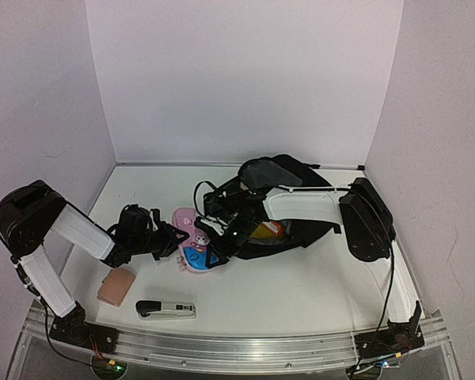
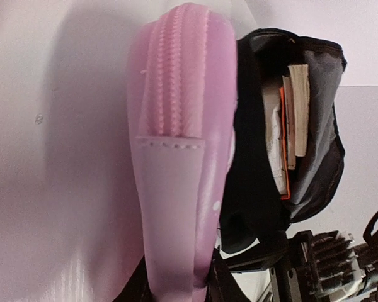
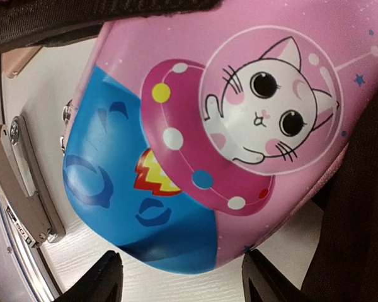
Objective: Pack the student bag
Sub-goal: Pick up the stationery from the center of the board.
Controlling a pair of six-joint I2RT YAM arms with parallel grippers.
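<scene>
White walls (image 1: 237, 79) close in your white table (image 1: 301, 293) on three sides. You have the student bag (image 1: 297, 176) lying at the far middle, right of centre, with its mouth open toward the left arm. From the left wrist you can see its grey lining and at least two books (image 2: 296, 113) standing inside, one of them edged in orange.

Your left arm has its elbow raised at the far left and its forearm stretched right. The left gripper (image 1: 165, 239) is clamped on the left side of the pink pencil case (image 1: 191, 237), dark fingers pressed against both sides of it.

Your right arm folds at the right, and its forearm crosses over the bag's front to the same case. The right gripper (image 1: 220, 252) hovers over the cat picture with its fingers (image 3: 104, 280) spread wide and the end of the case between them.

You can count one bag, one pencil case, one stapler (image 1: 166, 309) and one small tan block (image 1: 116, 285), the last two lying near the front edge.
</scene>
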